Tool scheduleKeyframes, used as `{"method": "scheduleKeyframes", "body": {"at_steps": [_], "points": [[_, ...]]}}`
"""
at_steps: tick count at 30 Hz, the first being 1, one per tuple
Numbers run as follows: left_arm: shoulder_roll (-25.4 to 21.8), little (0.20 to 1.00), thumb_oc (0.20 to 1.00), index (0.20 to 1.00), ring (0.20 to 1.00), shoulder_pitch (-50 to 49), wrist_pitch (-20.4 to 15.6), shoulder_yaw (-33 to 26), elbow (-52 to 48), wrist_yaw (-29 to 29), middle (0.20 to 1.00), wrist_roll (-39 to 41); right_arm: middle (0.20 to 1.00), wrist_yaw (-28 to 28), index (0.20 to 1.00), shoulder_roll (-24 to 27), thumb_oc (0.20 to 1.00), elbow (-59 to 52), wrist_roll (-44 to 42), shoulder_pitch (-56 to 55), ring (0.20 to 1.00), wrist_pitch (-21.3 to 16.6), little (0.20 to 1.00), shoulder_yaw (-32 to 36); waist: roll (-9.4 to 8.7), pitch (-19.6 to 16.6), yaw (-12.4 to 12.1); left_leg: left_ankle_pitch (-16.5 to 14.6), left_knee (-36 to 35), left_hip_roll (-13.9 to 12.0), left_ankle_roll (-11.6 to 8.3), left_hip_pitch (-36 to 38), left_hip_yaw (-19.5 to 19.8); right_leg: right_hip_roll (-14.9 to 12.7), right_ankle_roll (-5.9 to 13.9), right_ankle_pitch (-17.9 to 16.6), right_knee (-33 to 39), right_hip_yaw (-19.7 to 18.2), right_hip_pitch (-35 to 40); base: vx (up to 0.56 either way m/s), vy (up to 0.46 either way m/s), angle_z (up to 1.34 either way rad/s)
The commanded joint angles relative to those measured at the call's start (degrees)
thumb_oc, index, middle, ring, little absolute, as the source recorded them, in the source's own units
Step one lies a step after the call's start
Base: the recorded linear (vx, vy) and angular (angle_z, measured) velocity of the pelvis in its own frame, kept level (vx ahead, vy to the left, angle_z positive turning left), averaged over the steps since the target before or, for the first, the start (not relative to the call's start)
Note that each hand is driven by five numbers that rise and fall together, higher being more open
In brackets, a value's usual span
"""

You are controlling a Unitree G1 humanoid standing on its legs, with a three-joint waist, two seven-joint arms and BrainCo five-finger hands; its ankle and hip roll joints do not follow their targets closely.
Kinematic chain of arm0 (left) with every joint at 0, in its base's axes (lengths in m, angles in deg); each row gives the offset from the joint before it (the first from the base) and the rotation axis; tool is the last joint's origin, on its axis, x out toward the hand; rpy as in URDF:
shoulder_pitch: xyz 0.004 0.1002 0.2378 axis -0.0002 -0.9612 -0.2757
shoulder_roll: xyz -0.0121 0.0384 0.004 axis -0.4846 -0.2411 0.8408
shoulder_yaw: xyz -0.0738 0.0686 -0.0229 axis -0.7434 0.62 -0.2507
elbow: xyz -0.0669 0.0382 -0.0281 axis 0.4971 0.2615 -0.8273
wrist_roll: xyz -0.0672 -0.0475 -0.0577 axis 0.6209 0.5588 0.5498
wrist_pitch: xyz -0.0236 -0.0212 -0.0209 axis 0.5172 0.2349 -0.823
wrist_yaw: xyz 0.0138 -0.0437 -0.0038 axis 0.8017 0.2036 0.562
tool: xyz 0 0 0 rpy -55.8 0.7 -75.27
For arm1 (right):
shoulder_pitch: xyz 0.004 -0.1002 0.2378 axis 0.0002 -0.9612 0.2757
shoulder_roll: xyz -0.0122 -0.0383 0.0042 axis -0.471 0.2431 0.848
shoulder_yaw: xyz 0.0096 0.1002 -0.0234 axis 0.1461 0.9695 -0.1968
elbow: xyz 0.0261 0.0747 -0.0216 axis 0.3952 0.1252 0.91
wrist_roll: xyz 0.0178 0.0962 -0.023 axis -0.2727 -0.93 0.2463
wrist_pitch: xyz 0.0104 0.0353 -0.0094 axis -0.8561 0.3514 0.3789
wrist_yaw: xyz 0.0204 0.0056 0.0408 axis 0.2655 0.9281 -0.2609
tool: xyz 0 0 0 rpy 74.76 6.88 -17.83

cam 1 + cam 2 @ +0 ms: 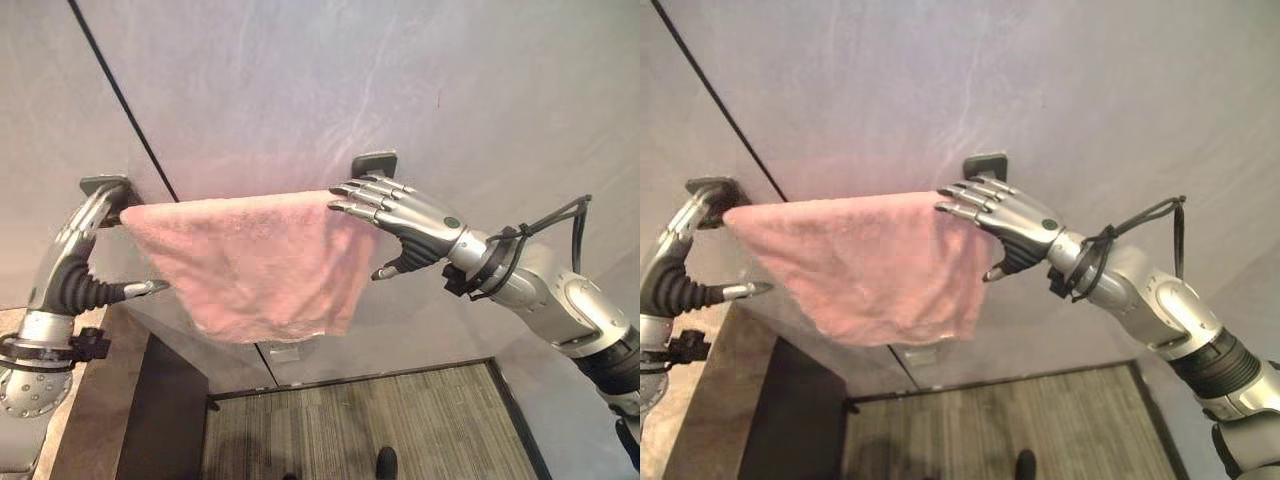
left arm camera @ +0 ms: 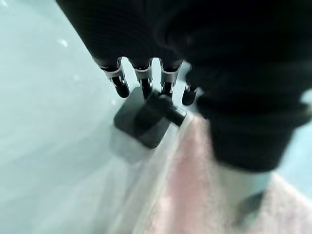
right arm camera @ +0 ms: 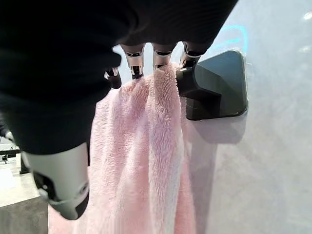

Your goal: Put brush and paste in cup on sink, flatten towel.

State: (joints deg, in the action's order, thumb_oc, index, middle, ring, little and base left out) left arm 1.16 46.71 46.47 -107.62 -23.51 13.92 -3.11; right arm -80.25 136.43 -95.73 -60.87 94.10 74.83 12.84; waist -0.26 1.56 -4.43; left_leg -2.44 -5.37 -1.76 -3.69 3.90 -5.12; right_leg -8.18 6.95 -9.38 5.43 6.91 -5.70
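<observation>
Draping fluffy pink towel (image 1: 250, 262) over bar; right hand (image 1: 400, 215) fingers straight atop.

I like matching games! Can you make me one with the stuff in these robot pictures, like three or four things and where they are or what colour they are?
Things:
1. towel
2. left hand
3. right hand
4. floor

Clues:
A. striped, far below
B. fingers straight on the towel's top edge by one dark bracket
C. pink, hanging over the bar
D. at the towel's other end, by the other bracket

Pairs: 1-C, 2-D, 3-B, 4-A
</observation>
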Motion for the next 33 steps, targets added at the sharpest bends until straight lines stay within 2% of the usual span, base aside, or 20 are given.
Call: {"method": "scheduleKeyframes", "body": {"at_steps": [1, 6, 10, 14, 16, 25, 29, 33], "points": [[0.34, 1.000, 1.000, 1.000, 1.000, -6.06, 6.01, 1.33, 8.34, -1.47, 1.000, -1.03, 1.000, -2.25, 1.000, 1.77, 1.000, 12.44, 4.10, -6.41, 1.000, 3.99, 1.000, -0.81, -1.72, 2.83, 1.28, 1.08, 0.75, 2.08, 2.42, -2.66, -1.32, -6.49, 5.83, 3.46, -2.53, -1.64, 2.33, 0.00, 0.000, 0.00], [0.32, 1.000, 1.000, 1.000, 1.000, -5.51, 6.08, 1.65, 8.62, -1.01, 1.000, -2.61, 1.000, -0.57, 1.000, 1.34, 1.000, 13.63, 6.08, -6.43, 1.000, 4.19, 1.000, -0.02, -1.74, 2.54, 1.56, 1.08, 0.62, 1.84, 2.34, -2.23, -1.31, -6.39, 5.69, 3.77, -2.90, -1.57, 2.62, 0.00, 0.000, 0.00], [3.04, 1.000, 1.000, 1.000, 1.000, -4.14, 5.77, 2.76, 8.70, 0.20, 1.000, -2.80, 1.000, 3.47, 1.000, -2.51, 1.000, 13.63, 4.58, -10.48, 1.000, 4.24, 1.000, 4.33, -1.59, 2.06, 2.01, 0.91, 0.56, 1.61, 2.34, -1.60, -0.99, -6.28, 5.58, 4.23, -3.08, -1.14, 3.55, 0.00, 0.000, 0.00], [5.06, 1.000, 1.000, 1.000, 1.000, -2.53, 5.58, 4.54, 9.15, 1.74, 1.000, -2.45, 1.000, 7.79, 1.000, -10.94, 1.000, 13.50, -1.62, -10.95, 1.000, 4.38, 1.000, 6.78, -1.30, 1.59, 1.95, 0.75, 0.53, 1.64, 2.38, -0.97, -0.94, -6.11, 5.42, 4.44, -2.50, -1.04, 4.35, 0.01, -0.012, 0.11], [6.71, 1.000, 1.000, 1.000, 1.000, -2.04, 5.03, 4.56, 8.64, 2.97, 1.000, -1.37, 1.000, 10.79, 1.000, -14.68, 1.000, 10.09, -7.03, -11.97, 1.000, 3.15, 1.000, 10.21, -1.04, 1.22, 1.94, 0.77, 0.51, 1.50, 2.38, -0.68, -1.13, -5.93, 5.34, 4.31, -2.04, -1.18, 4.55, 0.00, -0.008, 0.03], [9.64, 1.000, 1.000, 1.000, 1.000, 0.80, 4.10, 5.82, 9.54, 6.01, 1.000, 1.93, 1.000, 13.25, 1.000, -22.59, 1.000, 3.04, -19.93, -10.11, 1.000, -0.41, 1.000, 11.61, -0.97, 0.79, 1.70, 1.19, 0.42, 1.09, 2.20, -0.69, -1.62, -5.46, 5.28, 3.60, -1.50, -1.74, 4.33, -0.01, -0.002, -0.02], [11.56, 1.000, 1.000, 1.000, 1.000, 1.11, 4.05, 5.78, 10.01, 7.22, 1.000, 2.97, 1.000, 13.22, 1.000, -25.33, 1.000, 2.44, -25.56, -10.58, 1.000, -0.85, 1.000, 12.04, -1.13, 0.73, 1.76, 1.27, 0.37, 0.98, 2.12, -0.65, -1.92, -5.32, 5.26, 3.19, -1.01, -1.92, 4.33, -0.02, -0.008, -0.11], [17.94, 1.000, 1.000, 1.000, 1.000, 1.17, 3.46, 5.30, 11.89, 8.13, 1.000, 8.84, 1.000, 14.48, 1.000, -27.40, 1.000, 1.93, -28.93, -15.19, 1.000, -0.79, 1.000, 15.43, -1.43, 0.62, 2.35, 1.36, 0.37, 0.81, 2.13, -0.61, -2.76, -5.18, 5.32, 2.73, -0.68, -2.71, 3.83, -0.03, -0.004, -0.09]]}}
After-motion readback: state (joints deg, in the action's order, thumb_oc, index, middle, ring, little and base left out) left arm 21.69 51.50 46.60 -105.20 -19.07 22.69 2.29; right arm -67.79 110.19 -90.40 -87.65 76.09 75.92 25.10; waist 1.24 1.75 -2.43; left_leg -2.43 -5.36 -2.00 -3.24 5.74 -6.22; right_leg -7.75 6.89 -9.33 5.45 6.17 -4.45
